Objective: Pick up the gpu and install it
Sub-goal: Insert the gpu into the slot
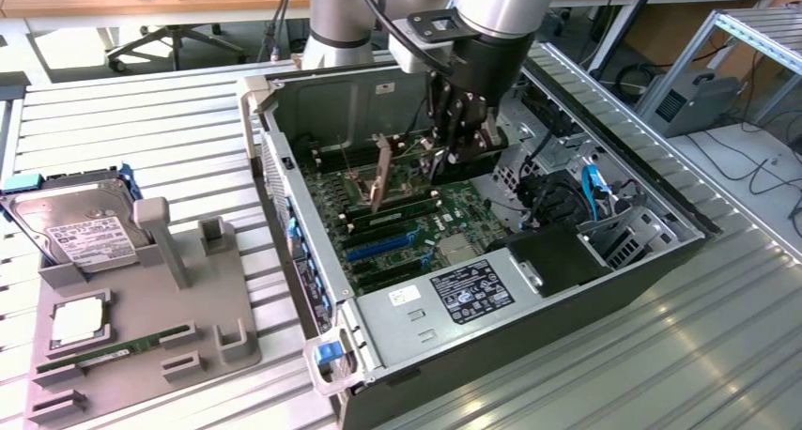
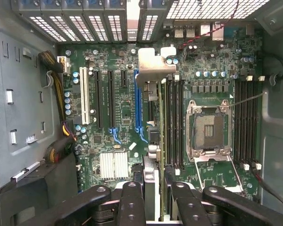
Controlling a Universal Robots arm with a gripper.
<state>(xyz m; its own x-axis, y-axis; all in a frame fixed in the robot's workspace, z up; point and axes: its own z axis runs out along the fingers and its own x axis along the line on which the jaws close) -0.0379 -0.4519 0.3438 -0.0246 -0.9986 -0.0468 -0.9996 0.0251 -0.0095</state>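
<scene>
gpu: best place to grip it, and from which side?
Grip the gpu by its upper long edge, with pads on the two flat faces, coming straight down toward the motherboard. It stands on edge and is thin, and this leaves the silvery bracket end free. The gripper holds it this way.

No text can be read anywhere. A white label with fine black print sits on the silver hard drive (image 1: 78,231), and a black label with white print sits on the grey metal power supply box (image 1: 470,289) inside the open computer case; both are too small to make out.
</scene>
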